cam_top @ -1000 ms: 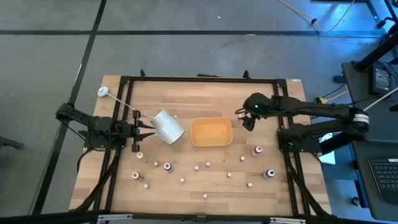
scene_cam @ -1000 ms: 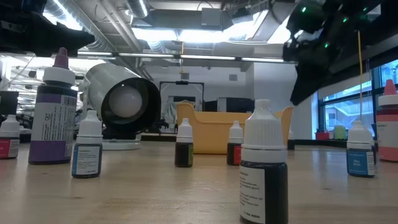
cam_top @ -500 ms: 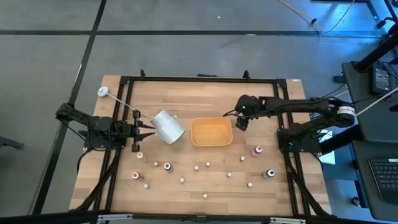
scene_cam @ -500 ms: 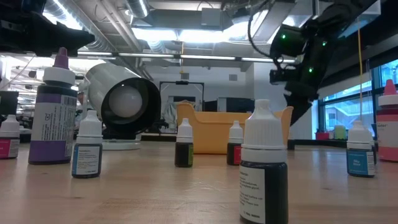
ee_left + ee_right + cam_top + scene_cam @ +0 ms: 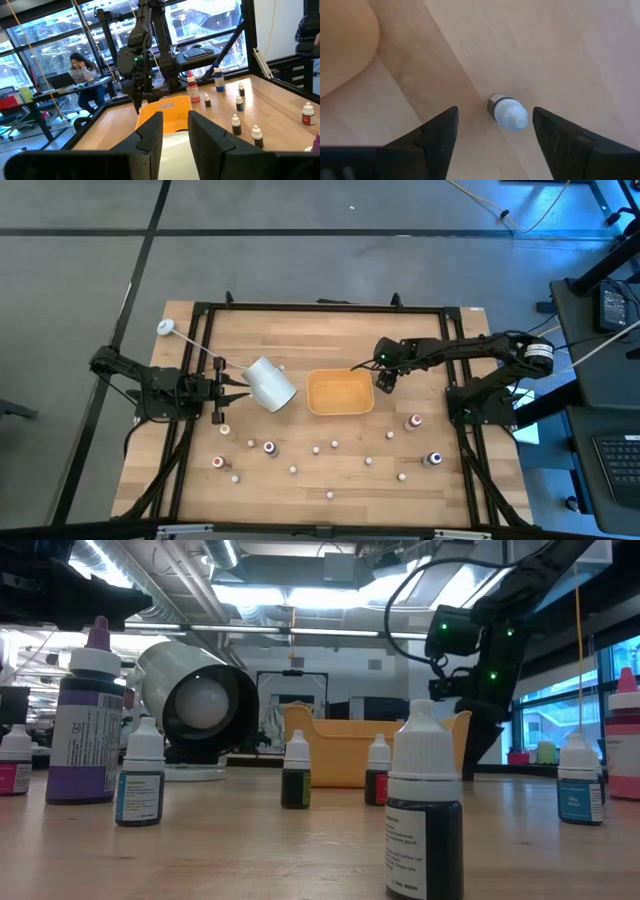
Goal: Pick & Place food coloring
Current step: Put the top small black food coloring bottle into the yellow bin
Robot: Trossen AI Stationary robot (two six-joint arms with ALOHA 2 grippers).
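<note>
Food coloring, a tiny white-capped bottle [image 5: 507, 113], stands on the wooden surface [image 5: 300, 350] beside the yellow-orange rounded tray [image 5: 340, 392]; I hold my right tool [image 5: 384, 375] wide above it, ready to grasp; left tool [image 5: 228, 388] waits

1 small white-capped food coloring bottle [image 5: 506, 112] on wood between the right gripper's [image 5: 492, 132] 2 spread fingers

Open wood lay along the far edge of the table [image 5: 300, 325], behind the orange tray [image 5: 339, 392] and the tipped white cup [image 5: 269, 383]. The near half was dotted with small food coloring bottles [image 5: 318, 448], with wide gaps between them. Bare wood surrounded the one bottle [image 5: 507, 112] between the right gripper's [image 5: 492, 127] spread fingers.
</note>
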